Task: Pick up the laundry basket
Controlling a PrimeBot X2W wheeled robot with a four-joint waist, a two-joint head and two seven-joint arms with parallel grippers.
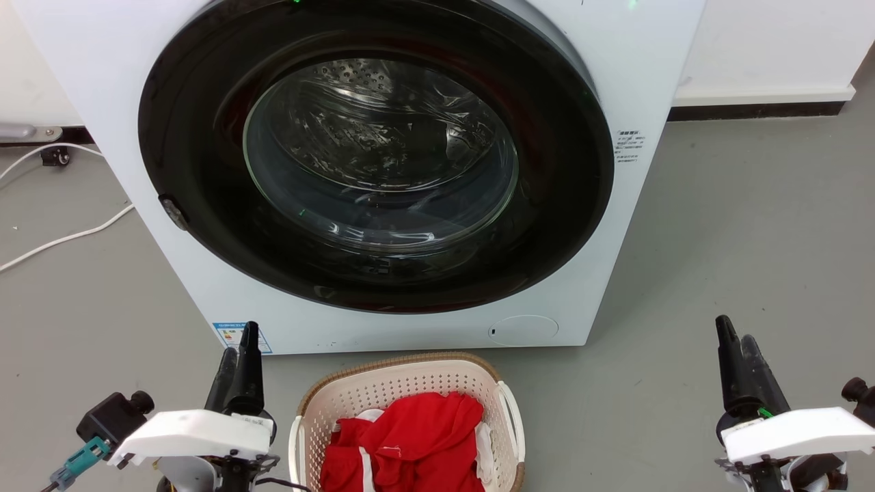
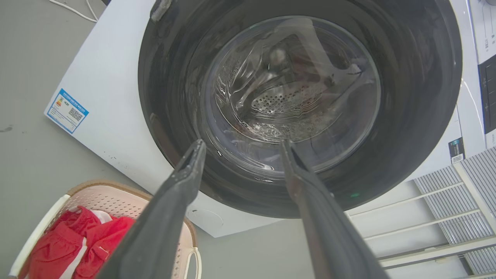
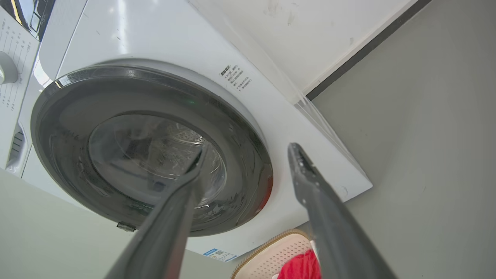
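At the left edge of the head view a white cable (image 1: 61, 239) trails over the grey floor (image 1: 752, 239). In the lower left corner the left gripper (image 1: 240, 340) points up the frame, its tips overlapping the blue label (image 1: 224, 335) at the washer's bottom corner. In the left wrist view its two dark fingers (image 2: 182, 182) stand well apart with nothing between them, so the pincer is wide and holds nothing. Just right of it, at the bottom centre, the laundry basket (image 1: 403, 362) sits on the floor, its far rim near the foot of the washing machine (image 1: 89, 82), clear of both grippers. Red clothes (image 1: 410, 437) with some white cloth lie heaped inside, and a white loop handle (image 1: 511, 417) arches at each side. Above it the machine's round dark door (image 1: 376, 157) is closed and takes up the upper middle of the frame. In the lower right corner the right gripper (image 1: 735, 330) points up over the floor, well apart from the basket. The right wrist view shows its fingers (image 3: 308, 182) spread likewise, gripping nothing
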